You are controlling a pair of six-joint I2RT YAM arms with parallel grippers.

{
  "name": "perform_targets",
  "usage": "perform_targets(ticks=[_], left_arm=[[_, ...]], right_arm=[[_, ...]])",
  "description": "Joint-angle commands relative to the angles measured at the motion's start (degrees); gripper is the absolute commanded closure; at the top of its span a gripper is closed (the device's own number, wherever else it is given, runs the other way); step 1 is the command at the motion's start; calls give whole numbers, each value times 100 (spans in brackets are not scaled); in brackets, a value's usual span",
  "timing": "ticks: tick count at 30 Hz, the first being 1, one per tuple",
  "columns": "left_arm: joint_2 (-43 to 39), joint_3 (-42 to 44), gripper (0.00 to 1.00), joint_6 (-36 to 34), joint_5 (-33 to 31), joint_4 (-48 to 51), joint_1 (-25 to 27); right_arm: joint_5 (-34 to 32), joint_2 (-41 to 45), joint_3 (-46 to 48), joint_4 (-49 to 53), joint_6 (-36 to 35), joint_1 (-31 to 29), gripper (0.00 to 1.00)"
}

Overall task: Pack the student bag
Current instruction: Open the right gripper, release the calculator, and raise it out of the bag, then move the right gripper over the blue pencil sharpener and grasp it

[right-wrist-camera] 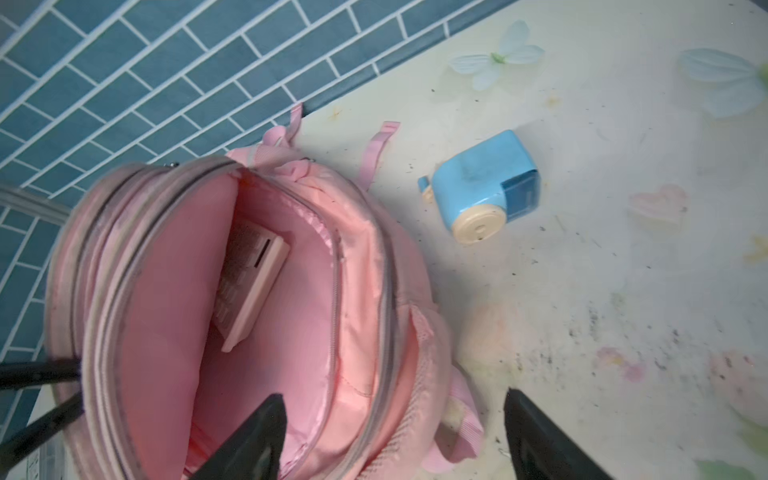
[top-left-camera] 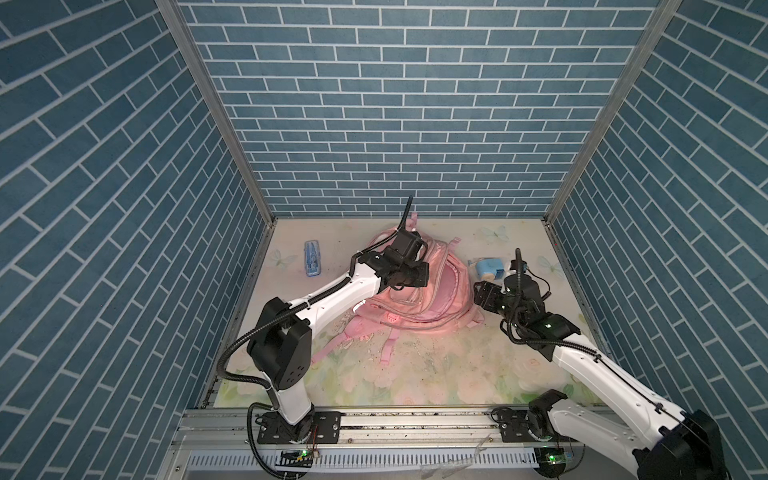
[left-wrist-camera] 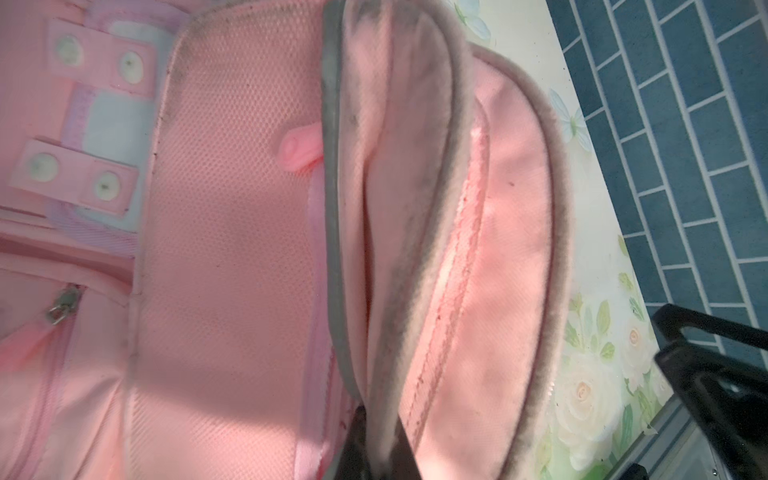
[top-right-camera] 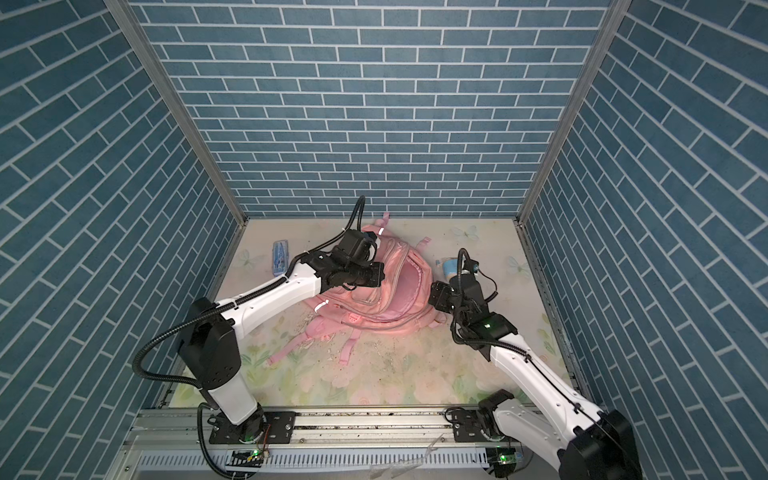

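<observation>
I count one bag, open, in the middle of the tabletop. One calculator sits half hidden inside it, one sharpener lies to its right, and one blue case lies far left. There are two tools: the left tool is clenched on the bag's rim with its fingertips mostly hidden, and the right tool is released.

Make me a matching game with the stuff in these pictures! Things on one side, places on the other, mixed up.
Things: 1 student bag; 2 calculator; 3 blue sharpener; 4 blue case.
Places (left and right as in both top views): A on the table, left of the bag; B inside the bag; C mid-table, unzipped; D on the table, right of the bag.
Pairs: 1-C, 2-B, 3-D, 4-A.
</observation>
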State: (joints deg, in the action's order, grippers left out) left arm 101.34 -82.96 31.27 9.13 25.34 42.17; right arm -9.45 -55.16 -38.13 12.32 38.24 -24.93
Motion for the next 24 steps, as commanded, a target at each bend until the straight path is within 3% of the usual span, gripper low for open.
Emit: perform_targets(ticks=[1,3,6,10,14,18,24], left_arm=[[181,112,100,135,10,-446,159],[211,185,98,152,60,-523,216],[92,306,73,104,47,-700,317],[-140,346,59,78,-110,-679,340],[-448,396,50,13,-264,-653,350],[-581,430,47,-128,-366,-577,346],[-419,326,44,-261,-390,-327,294]], right_arm=[[385,-148,-63,126,-457,561,17],[504,-419,-212,78,-638,798,15],[587,-964,-538,23,-885,1066,11],[883,-1918,-1113,13,-1116,1474,11],[878,-2817,-1726,42,-1463,1702,11],[1087,-3609,-2412,62,-1929,1804,11],[1429,-4837,-3545,863,-2603,1834,13]])
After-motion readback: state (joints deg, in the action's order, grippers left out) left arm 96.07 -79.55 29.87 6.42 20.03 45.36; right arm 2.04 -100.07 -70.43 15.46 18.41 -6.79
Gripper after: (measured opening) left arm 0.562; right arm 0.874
